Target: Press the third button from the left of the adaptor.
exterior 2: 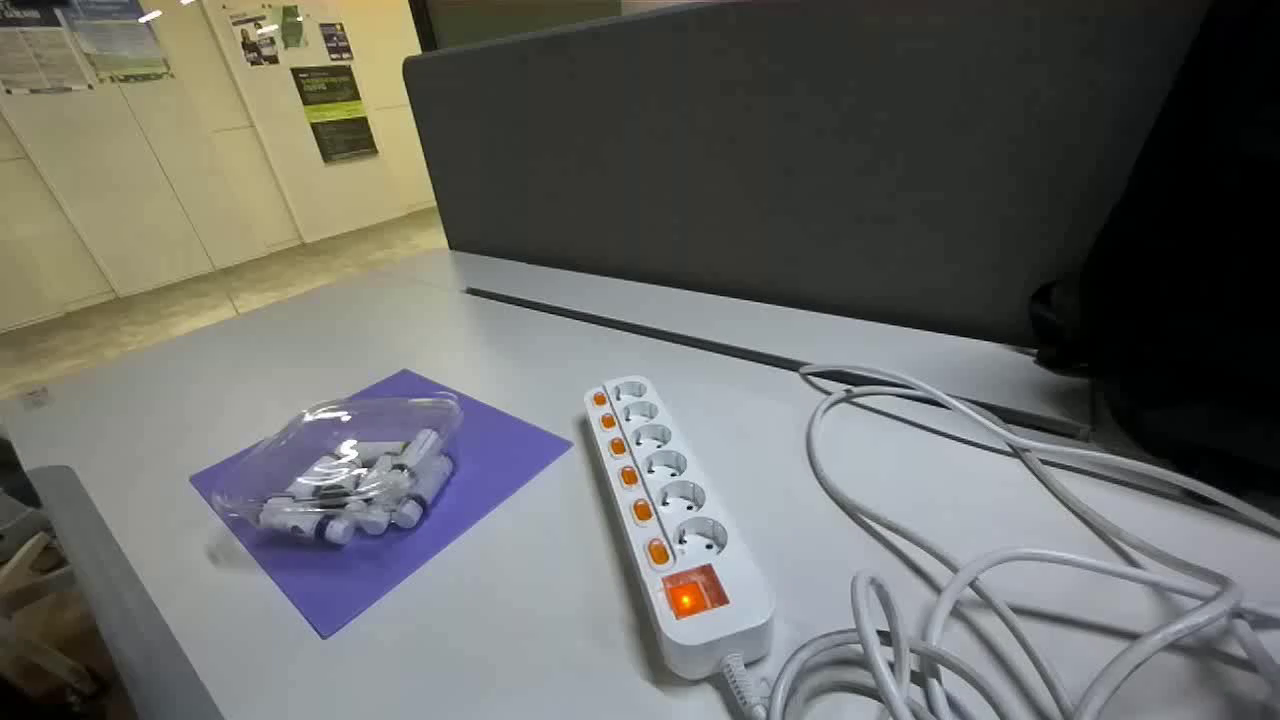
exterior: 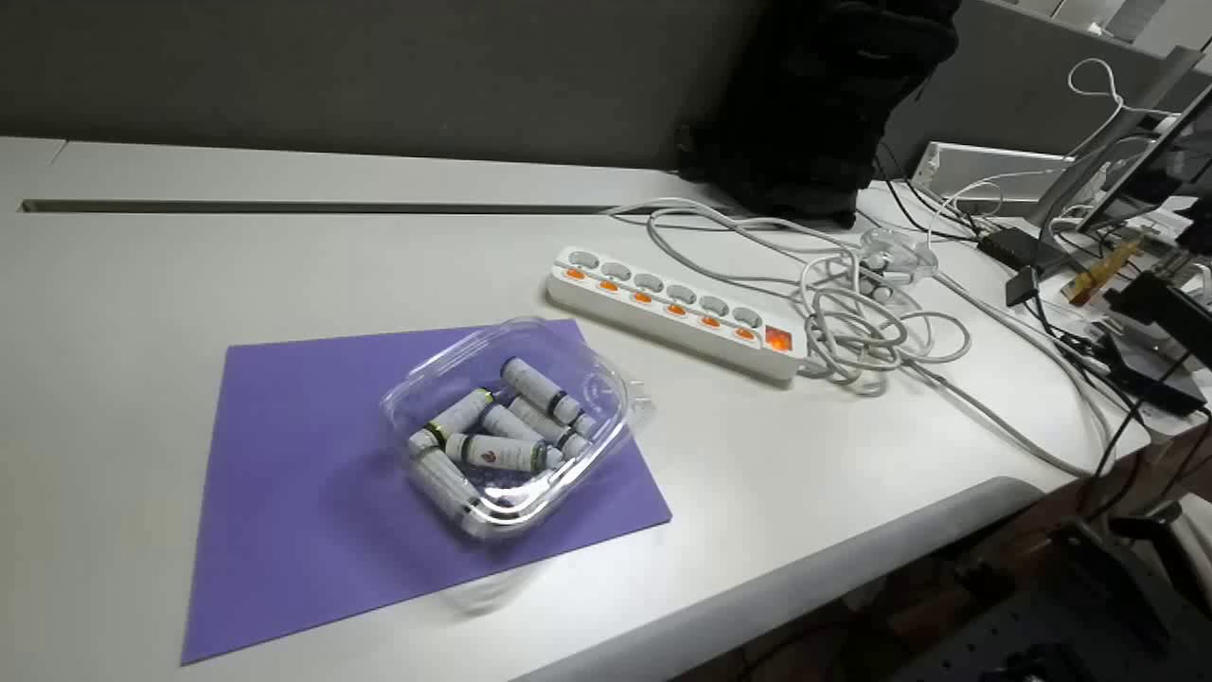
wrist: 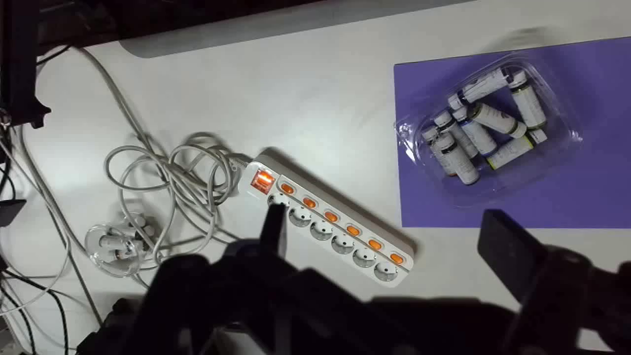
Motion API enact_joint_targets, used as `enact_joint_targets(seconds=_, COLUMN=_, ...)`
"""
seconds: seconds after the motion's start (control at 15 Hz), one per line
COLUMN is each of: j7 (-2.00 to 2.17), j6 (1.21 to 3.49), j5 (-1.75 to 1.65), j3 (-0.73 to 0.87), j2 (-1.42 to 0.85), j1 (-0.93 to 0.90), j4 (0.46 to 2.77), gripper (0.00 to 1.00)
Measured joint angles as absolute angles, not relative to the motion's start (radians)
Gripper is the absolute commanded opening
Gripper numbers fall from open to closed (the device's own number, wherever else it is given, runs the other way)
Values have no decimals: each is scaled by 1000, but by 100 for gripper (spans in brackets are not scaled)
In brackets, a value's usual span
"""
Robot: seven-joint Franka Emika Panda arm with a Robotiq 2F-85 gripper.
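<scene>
My pincer point(wrist: 389, 236) stands wide, its two black fingers point(wrist: 510, 254) far apart in the wrist view. Beyond the gap between them, apart from the tips, the white six-socket power strip point(wrist: 340, 229) lies aslant on the white desk point(wrist: 320, 108). Its six small orange buttons point(wrist: 353, 230) run in a row beside the round sockets point(wrist: 364, 257), and at the end by my cable-side finger the main switch point(wrist: 263, 180) glows orange; that finger's tip hides part of the nearest socket. Counted from the left in the wrist view, the third button point(wrist: 331, 216) shows between my fingers, closer to the cable-side one. From which end the count is meant, I cannot tell. Past that finger the strip's pale cable point(wrist: 185, 180) lies in tangled loops, and farther out the same way is a small clear plastic container point(exterior: 906, 254) with little bottles point(wrist: 113, 241) showing through it. Past my opposite finger, whose tip overlaps its edge in my view, a purple sheet point(wrist: 604, 197) lies flat, bearing a clear plastic tub point(exterior: 516, 518) of white-labelled bottles point(wrist: 498, 120). Ahead of my fingertips, past the strip, runs the desk's grey edge point(wrist: 276, 29).
</scene>
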State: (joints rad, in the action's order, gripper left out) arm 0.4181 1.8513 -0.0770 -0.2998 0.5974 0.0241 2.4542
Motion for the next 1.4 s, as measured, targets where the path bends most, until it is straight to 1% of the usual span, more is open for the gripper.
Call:
enact_joint_targets(seconds=0.93, j7=431, j6=1873, j5=-83, j3=-298, j2=592, j1=21, j4=2460, gripper=100)
enact_joint_targets(seconds=1.13, j7=504, j6=1999, j5=-130, j3=-298, j2=562, j1=46, j4=2495, gripper=100)
enact_joint_targets(seconds=1.4, j7=620, j6=2237, j5=-216, j3=-288, j2=445, j1=132, j4=2556, gripper=100)
